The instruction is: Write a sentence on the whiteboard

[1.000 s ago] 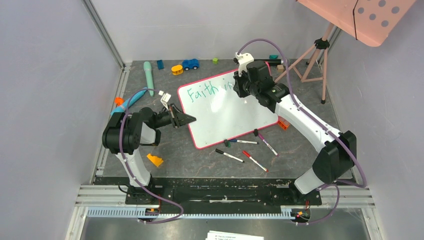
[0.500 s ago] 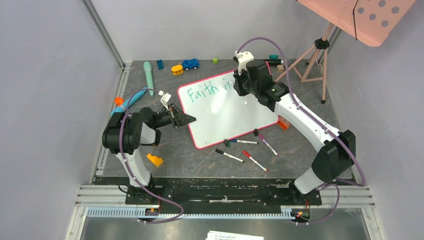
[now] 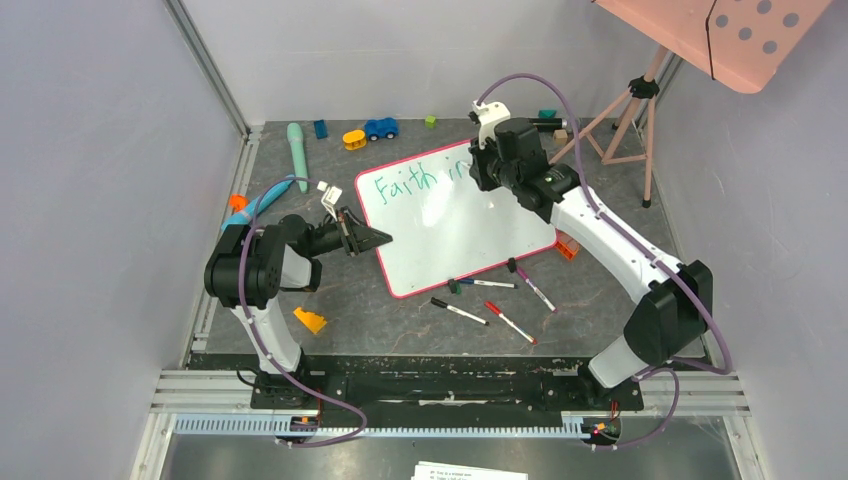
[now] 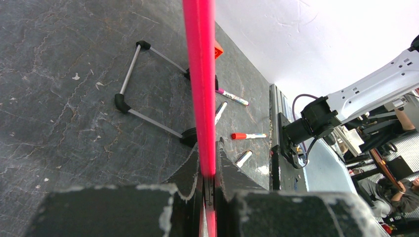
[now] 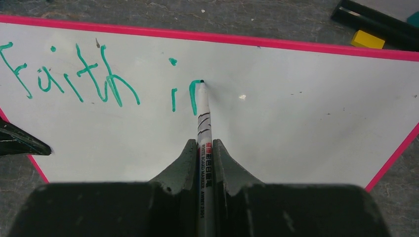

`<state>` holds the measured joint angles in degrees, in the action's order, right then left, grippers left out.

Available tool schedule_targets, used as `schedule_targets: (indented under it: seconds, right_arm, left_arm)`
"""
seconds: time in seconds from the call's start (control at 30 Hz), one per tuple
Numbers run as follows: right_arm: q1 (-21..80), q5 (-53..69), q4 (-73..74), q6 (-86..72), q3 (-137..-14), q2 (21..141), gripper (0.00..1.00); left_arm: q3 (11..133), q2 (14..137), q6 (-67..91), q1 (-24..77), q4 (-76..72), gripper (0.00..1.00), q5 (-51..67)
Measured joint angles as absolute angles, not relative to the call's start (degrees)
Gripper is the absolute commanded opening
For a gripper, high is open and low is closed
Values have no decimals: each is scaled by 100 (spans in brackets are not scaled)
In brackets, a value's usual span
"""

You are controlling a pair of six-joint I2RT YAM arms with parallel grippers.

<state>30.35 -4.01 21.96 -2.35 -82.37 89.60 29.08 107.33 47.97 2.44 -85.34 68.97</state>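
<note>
The whiteboard (image 3: 460,235) with its pink-red rim lies tilted on the dark table. The sentence (image 3: 405,183) in green reads "Faith i" plus the start of another letter, seen close in the right wrist view (image 5: 74,74). My right gripper (image 3: 482,170) (image 5: 203,144) is shut on a white marker (image 5: 203,118), whose tip touches the board (image 5: 296,123) at the top of a fresh green stroke. My left gripper (image 3: 375,237) (image 4: 208,148) is shut on the board's red rim (image 4: 200,74) at its left edge.
Several loose markers (image 3: 460,311) lie in front of the board. An orange block (image 3: 310,320) sits at the near left. Small toys, a blue car (image 3: 381,128) and a teal tube (image 3: 297,155) lie at the back. A tripod (image 3: 625,120) holds a pink dotted panel (image 3: 720,30) at the back right.
My right gripper has shifted slightly to the right with the marker, and the green stroke after the "i" has grown. The left arm and the board have not moved.
</note>
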Motion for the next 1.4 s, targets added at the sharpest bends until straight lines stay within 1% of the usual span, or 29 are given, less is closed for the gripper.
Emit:
schedule_targets:
  seconds: [0.43, 0.73, 1.0, 1.17, 1.4]
  right_arm:
    - [2989, -412, 2171, -276, -7723, 8670, 0]
    - [2987, -416, 2279, -298, -7756, 8621, 0]
    - [2947, -338, 2392, -307, -7688, 8082, 0]
    - [2947, -169, 2167, -480, -7345, 7708, 0]
    - [3103, -193, 1951, -825, -6545, 7546, 0]
  left_arm:
    - [2908, 10733, 4797, 244, -8534, 2, 6899]
    - [2908, 10733, 4792, 246, -8538, 2, 6908]
    - [2908, 10733, 4786, 250, -8547, 2, 6912]
    - [2908, 10733, 4786, 250, -8547, 2, 6912]
    - [2908, 10733, 4786, 250, -8547, 2, 6910]
